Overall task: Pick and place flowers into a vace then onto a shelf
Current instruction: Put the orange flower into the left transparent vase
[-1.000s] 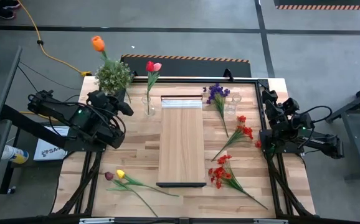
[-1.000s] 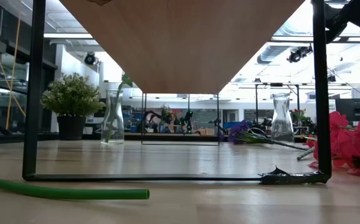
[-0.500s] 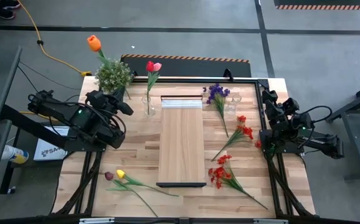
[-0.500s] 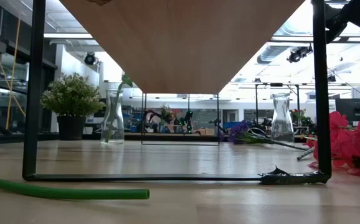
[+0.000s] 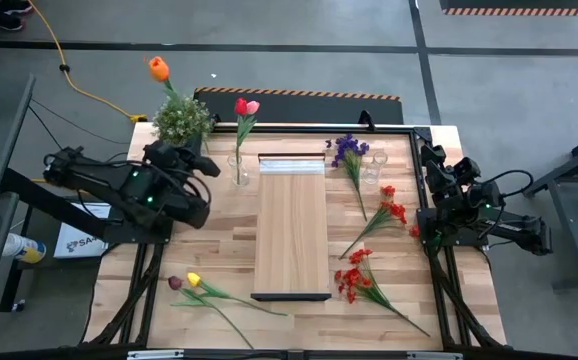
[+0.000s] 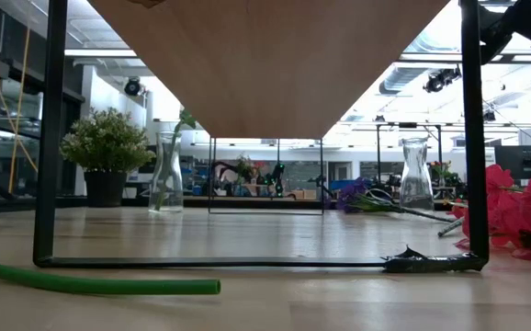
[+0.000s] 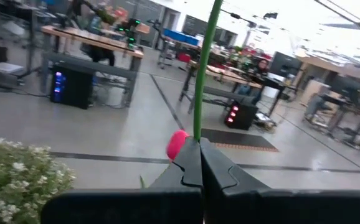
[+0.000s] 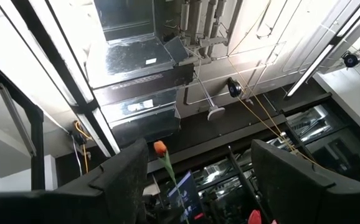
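Left claw [image 7: 200, 163], clenched on the green stem of a long orange artificial tulip [image 5: 157, 69], holds it aloft beside the clear glass vase [image 5: 239, 170] already holding a red tulip (a narrow neck); misaligned, the stem could tip it onto the planked bench [image 5: 219, 260]

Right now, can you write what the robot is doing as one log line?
left gripper: shut on orange tulip stem, raised near potted plant | right gripper: open, waiting at table's right edge | red tulip: in vase

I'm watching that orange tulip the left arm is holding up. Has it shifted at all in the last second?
Yes, slightly: the orange tulip swayed left, then back near its start above the potted plant, in the shut left gripper.
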### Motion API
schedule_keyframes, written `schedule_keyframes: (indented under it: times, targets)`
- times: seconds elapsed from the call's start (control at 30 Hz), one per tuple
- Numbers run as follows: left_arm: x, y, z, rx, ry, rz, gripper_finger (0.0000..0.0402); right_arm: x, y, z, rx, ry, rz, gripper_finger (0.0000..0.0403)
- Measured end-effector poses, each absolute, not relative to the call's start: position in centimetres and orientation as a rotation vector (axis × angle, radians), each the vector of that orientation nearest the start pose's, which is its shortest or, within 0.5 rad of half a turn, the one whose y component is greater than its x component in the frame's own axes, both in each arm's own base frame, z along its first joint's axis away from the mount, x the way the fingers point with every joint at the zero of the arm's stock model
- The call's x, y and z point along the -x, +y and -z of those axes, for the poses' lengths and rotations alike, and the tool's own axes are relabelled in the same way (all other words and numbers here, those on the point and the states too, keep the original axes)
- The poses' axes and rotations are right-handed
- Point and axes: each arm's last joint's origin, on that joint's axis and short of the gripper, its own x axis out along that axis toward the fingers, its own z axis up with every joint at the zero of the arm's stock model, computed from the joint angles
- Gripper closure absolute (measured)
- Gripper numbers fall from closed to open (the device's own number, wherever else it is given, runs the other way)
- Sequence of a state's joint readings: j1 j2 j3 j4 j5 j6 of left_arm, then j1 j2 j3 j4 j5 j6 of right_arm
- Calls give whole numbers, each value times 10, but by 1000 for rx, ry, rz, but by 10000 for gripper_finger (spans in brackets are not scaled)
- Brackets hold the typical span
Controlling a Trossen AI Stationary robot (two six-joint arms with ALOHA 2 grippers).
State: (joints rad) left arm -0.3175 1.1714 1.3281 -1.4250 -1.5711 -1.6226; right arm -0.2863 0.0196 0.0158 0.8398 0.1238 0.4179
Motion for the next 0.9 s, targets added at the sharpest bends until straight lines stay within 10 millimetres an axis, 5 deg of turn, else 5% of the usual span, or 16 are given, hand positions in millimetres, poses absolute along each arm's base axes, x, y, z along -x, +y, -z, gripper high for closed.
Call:
schedule_keyframes:
  times: [0.43, 0.9]
  targets:
    - [-174, 1, -379, 265, -225, -1395, 382, -62, -23, -239, -303, -907, 246, 131]
    - [-178, -4, -382, 340, -282, -1364, 382, -61, -24, -239, -298, -916, 312, 132]
